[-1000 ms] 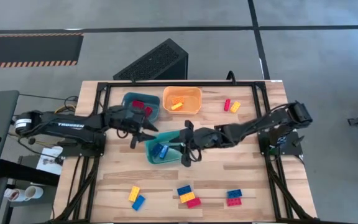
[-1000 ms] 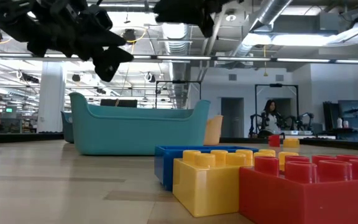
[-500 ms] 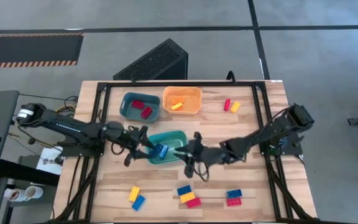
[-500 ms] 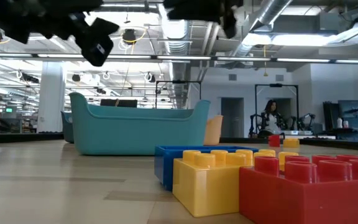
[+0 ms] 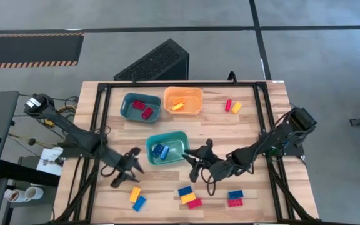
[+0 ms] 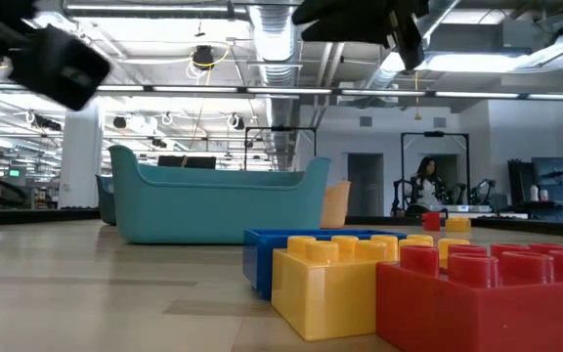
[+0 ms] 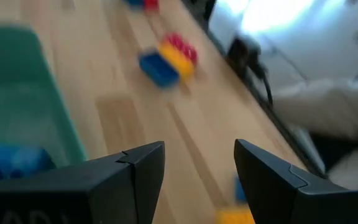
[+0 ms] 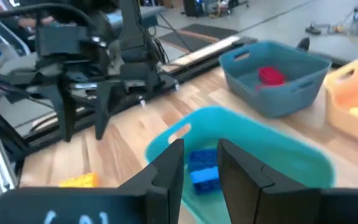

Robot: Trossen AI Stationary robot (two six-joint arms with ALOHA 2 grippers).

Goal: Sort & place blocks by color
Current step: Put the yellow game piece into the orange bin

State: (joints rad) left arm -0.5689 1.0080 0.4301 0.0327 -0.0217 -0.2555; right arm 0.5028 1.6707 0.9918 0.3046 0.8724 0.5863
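Small studded blocks lie loose near the table's near edge: a yellow and blue pair [image 5: 137,199], a blue-yellow-red cluster [image 5: 189,196] and a blue and red pair [image 5: 235,198]. A red and yellow pair [image 5: 232,106] lies near the far right. Blue blocks [image 5: 160,151] lie in the teal tray [image 5: 179,139], red ones [image 5: 142,109] in the dark tray [image 5: 130,102], and a yellow one [image 5: 177,105] in the orange tray [image 5: 191,94]. My left gripper [image 5: 124,173] hovers open, near-left of the teal tray. My right gripper [image 5: 196,165] hovers open by that tray's near-right corner.
A black frame rail [image 5: 180,84] borders the table. In the low view the blue, yellow and red cluster [image 6: 330,284] fills the foreground, with the teal tray [image 6: 213,200] behind it. A person [image 6: 425,186] stands far off in the room. Bare wood lies between the trays and the near blocks.
Both grippers have moved toward the table's near edge. The left one went from beside the dark tray to a spot near-left of the teal tray. The right one went from over the teal tray to its near-right corner. No block or tray has moved.
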